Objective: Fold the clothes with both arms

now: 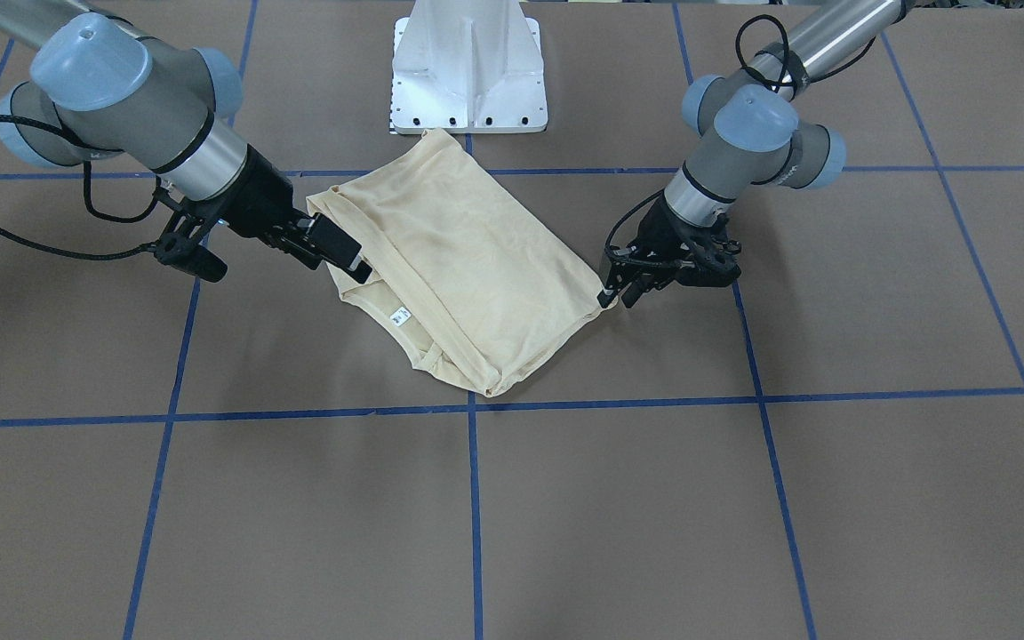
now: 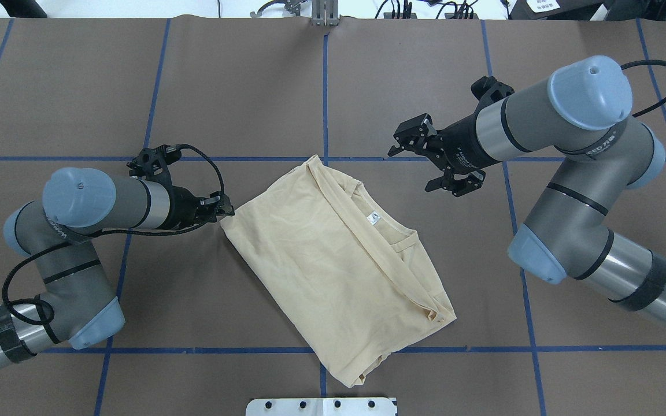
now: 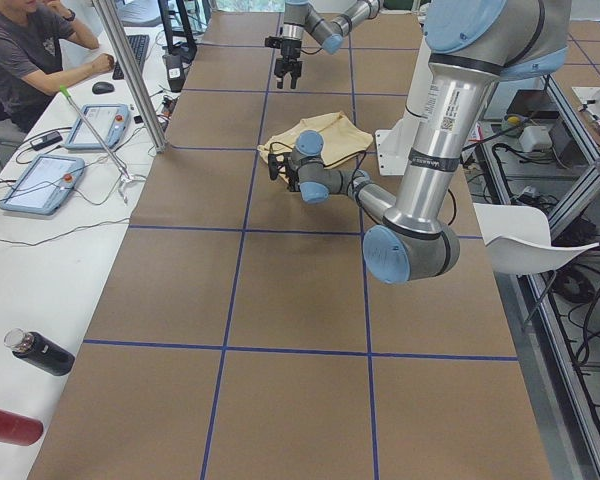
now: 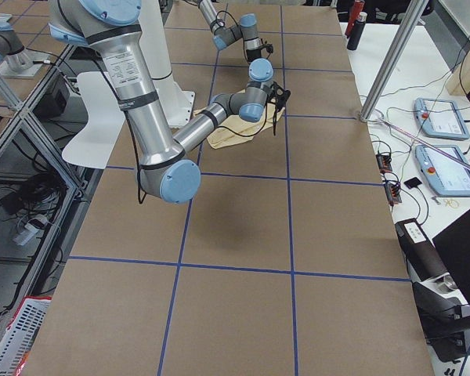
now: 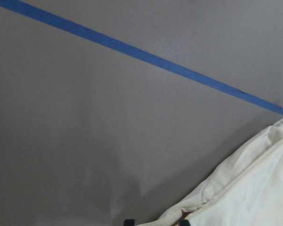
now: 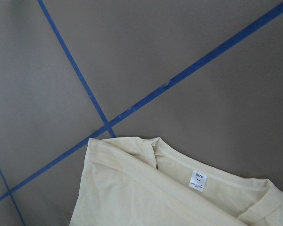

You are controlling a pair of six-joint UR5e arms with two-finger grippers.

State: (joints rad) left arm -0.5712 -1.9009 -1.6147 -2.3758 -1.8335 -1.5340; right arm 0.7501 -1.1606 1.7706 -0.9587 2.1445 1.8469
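At the tips of your left gripper (image 2: pixel 226 210) sits one far corner of the shirt (image 2: pixel 333 266). The fingers are drawn narrow, and the left wrist view shows cloth between their tips, but they are still part open around that corner. The gripper sits low against the table (image 2: pixel 136 86), probably so the corner can be lifted without disturbing the folds behind it.

Your right gripper (image 2: pixel 422 162) is spread wide and holds nothing. It hovers above the table, apart from the cloth. Its wrist camera looks down on the other far corner and the neck label (image 6: pixel 199 180), both just ahead of it. That height and spread suggest it is lined up to come down on the matching corner, so that both ends of the short edge rise together.

The shirt lies flat as a folded oblong between the two grippers. Its long axis runs on a diagonal. It starts at the far short edge, the one with a gripper at each end, and comes back toward the pedestal (image 2: pixel 321 404), slanting to the right gripper's side. The near end stops close to the pedestal. The collar opening and label (image 2: pixel 372 218) lie along the long edge facing the right gripper. The plain folded edge faces the left. No print shows.
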